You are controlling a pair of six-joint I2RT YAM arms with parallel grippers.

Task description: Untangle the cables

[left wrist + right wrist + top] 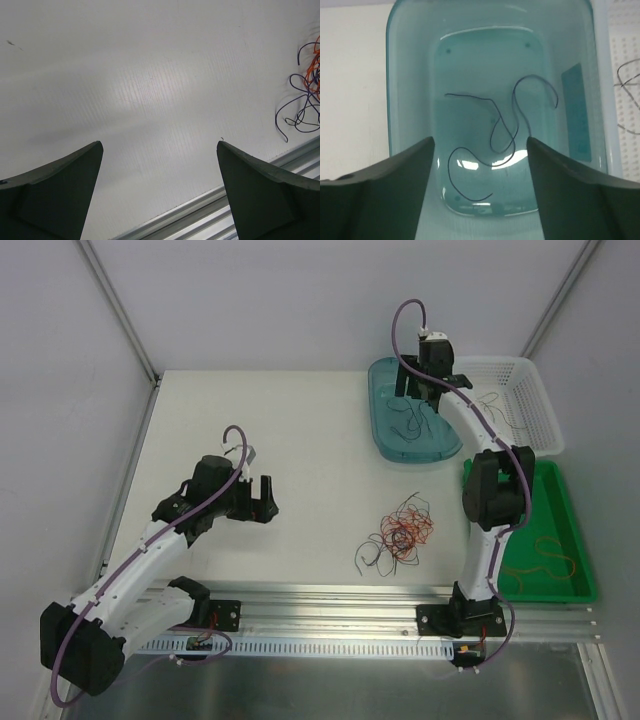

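White table (pixel 300 440): cables (pixel 398 535), teal tub (pixel 376 410), basket (pixel 535 415), tray (pixel 562 512)

Left gripper (pixel 264 502) hangs over bare table (pixel 280 420). The tangle of cables (pixel 397 535) lies on the table off to its right, well apart from it, and the rail (pixel 330 595) runs between that pile and the arm bases. Right gripper (pixel 480 142) sits straight above the tub (pixel 395 75), with a loose cable (pixel 506 131) lying in the tub under its fingers. The basket (pixel 530 390) stands just right of that gripper, right beside the tub, with a few strands (pixel 626 64) in it. The tray (pixel 575 575) lies on the near side of the basket, back toward the arm bases, with another cable (pixel 548 552) in it.
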